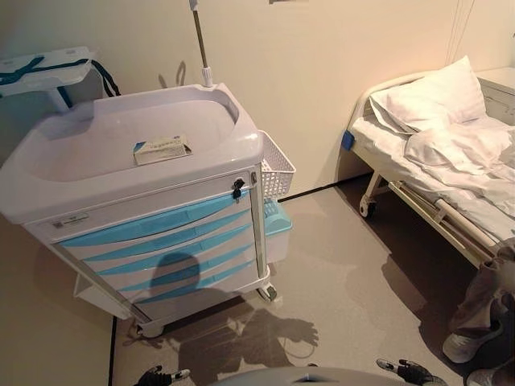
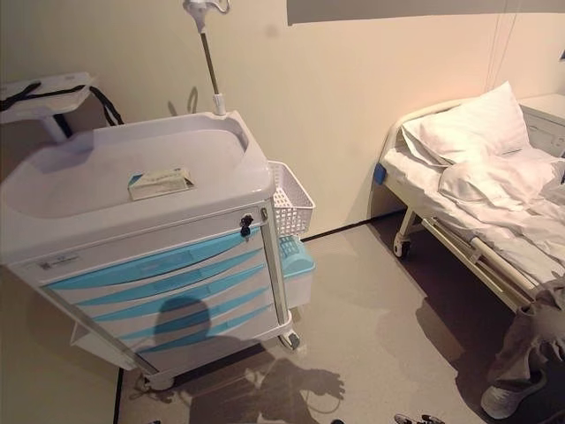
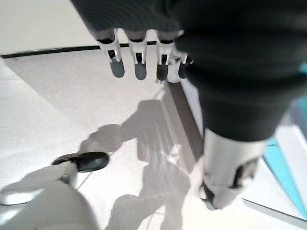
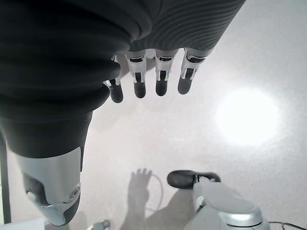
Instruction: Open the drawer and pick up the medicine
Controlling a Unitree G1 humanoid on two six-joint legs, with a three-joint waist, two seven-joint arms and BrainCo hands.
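Low at the near edge of the head views, well short of the cart (image 1: 241, 149): left hand (image 1: 157, 375) and right hand (image 1: 414, 371), both hanging over bare floor and touching nothing. Seen in the left wrist view with fingers (image 3: 140, 69) straight and loosely spread, nothing between them and the thumb; same on the right, fingers (image 4: 160, 84) straight, pointing down at the floor, nothing held. Across the cart front, a stack of blue-banded drawers (image 1: 161, 249), every one flush and closed, top drawer (image 1: 149, 227) included; small dark lock (image 1: 238, 188) at its upper corner, whether locked or not impossible to tell. On the recessed cart top, a small flat white-and-teal box (image 1: 162, 149), lying alone and possibly the medicine, though just as possibly something else, with the real item hidden inside a closed drawer. Off to the side, a white mesh basket (image 1: 276, 169) hung on the cart, a hospital bed (image 1: 451, 225) well apart by the wall, and a person's shoe (image 1: 463, 342) near the lower corner. Judged from all this: nothing of the task done. Left to do: approach the cart, reach a drawer front, pull it open, find the medicine, close fingers on it and lift.
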